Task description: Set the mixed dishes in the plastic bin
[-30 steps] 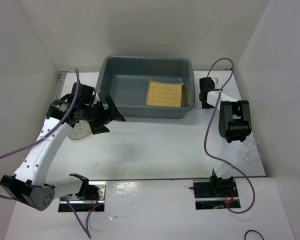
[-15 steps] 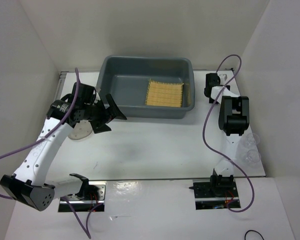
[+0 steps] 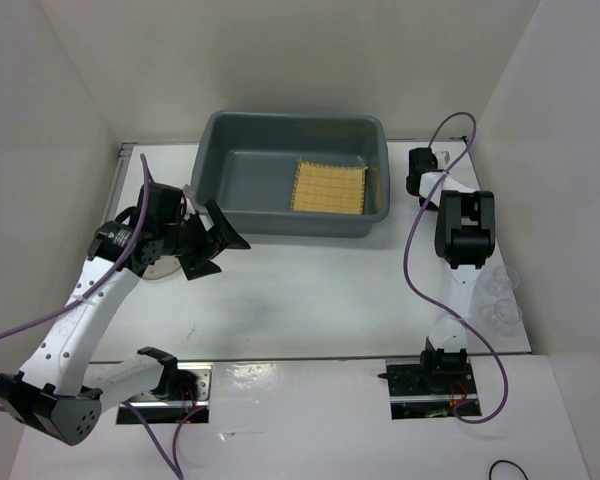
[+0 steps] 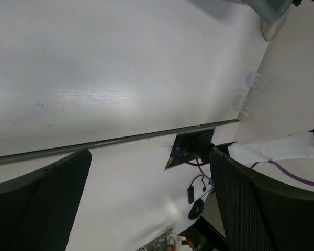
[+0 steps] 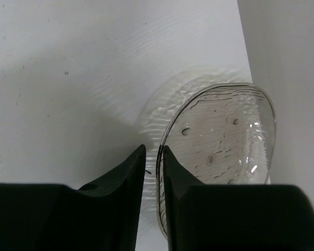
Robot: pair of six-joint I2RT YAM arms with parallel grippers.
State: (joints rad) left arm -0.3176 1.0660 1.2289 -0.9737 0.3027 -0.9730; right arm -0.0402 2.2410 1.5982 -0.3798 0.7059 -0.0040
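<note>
The grey plastic bin (image 3: 212,165) stands at the back centre with the tan bamboo mat (image 3: 328,187) lying flat inside its right half. My right gripper (image 3: 417,172) is at the back right by the wall. In the right wrist view its jaws (image 5: 153,164) are nearly together with the rim of a see-through plate (image 5: 220,136) between them. My left gripper (image 3: 218,250) is open and empty, just in front of the bin's front left corner. A second clear plate (image 3: 160,264) lies on the table, partly under the left arm. Its wrist view shows both fingers (image 4: 36,209) wide apart.
Small clear cups (image 3: 500,292) stand at the right edge of the table and also show in the left wrist view (image 4: 254,86). White walls close in on the left, back and right. Purple cables loop over both arms.
My right gripper moved back toward the far right corner a second ago and is now closing at the plate. My left gripper shifted slightly toward the near side, still open.
</note>
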